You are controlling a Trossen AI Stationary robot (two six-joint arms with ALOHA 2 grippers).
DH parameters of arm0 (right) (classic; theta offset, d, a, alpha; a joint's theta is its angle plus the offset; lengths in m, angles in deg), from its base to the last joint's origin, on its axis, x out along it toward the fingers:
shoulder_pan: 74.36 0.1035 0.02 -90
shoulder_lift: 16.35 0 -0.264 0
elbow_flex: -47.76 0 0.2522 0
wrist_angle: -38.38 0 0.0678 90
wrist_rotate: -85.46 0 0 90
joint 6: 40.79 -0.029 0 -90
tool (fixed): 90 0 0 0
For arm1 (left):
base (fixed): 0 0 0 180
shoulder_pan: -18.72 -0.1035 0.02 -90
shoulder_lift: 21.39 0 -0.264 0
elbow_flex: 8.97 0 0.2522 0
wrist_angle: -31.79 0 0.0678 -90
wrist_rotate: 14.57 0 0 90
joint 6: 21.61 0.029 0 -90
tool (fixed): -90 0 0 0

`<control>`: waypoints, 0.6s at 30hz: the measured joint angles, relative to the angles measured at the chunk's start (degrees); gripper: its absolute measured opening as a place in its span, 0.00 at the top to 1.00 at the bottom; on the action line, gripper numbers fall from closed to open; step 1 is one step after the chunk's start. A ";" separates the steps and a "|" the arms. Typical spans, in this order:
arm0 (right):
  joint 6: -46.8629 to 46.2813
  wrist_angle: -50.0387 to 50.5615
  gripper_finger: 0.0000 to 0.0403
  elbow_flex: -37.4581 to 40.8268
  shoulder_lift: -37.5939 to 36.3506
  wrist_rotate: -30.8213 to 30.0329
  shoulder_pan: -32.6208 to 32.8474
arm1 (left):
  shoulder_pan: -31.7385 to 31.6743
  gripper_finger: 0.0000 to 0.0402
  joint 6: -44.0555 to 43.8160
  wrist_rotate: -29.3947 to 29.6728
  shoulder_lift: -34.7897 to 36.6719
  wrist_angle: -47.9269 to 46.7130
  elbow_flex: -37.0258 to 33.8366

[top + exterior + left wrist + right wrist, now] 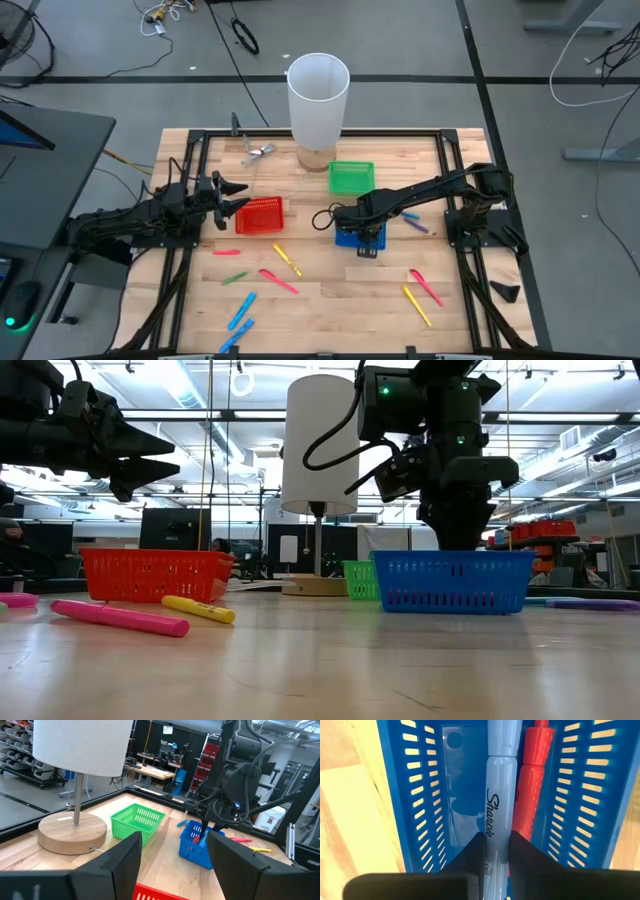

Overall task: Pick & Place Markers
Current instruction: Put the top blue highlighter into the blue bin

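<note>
We count three baskets (259, 215) on desk (330, 290). Right claw (496, 851) pinches one blue marker (497, 795) above blue basket (420, 795), red marker (532, 785) inside; left claw (240, 200) spread, nine o'clock.

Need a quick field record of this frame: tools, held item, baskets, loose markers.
right tool: shut on light blue marker, over blue basket
blue basket contents: red marker
left tool: open, empty, above red basket
green basket: beside lamp, contents cannot tell
loose markers: pink, yellow, blue, green on table
</note>
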 joint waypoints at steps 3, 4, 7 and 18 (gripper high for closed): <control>0.00 0.00 0.88 0.00 0.00 -0.01 0.00 | 0.01 0.42 0.01 0.00 0.00 0.00 -0.02; 0.00 0.00 0.88 0.00 0.00 0.00 0.00 | 0.00 0.42 0.01 0.00 0.00 0.00 0.00; 0.00 0.00 0.88 0.00 -0.02 0.00 0.00 | -0.01 0.42 -0.02 0.02 0.00 0.00 0.00; -0.78 0.00 0.88 0.00 -0.04 0.00 0.07 | 0.00 0.42 -0.01 0.01 0.00 0.00 -0.01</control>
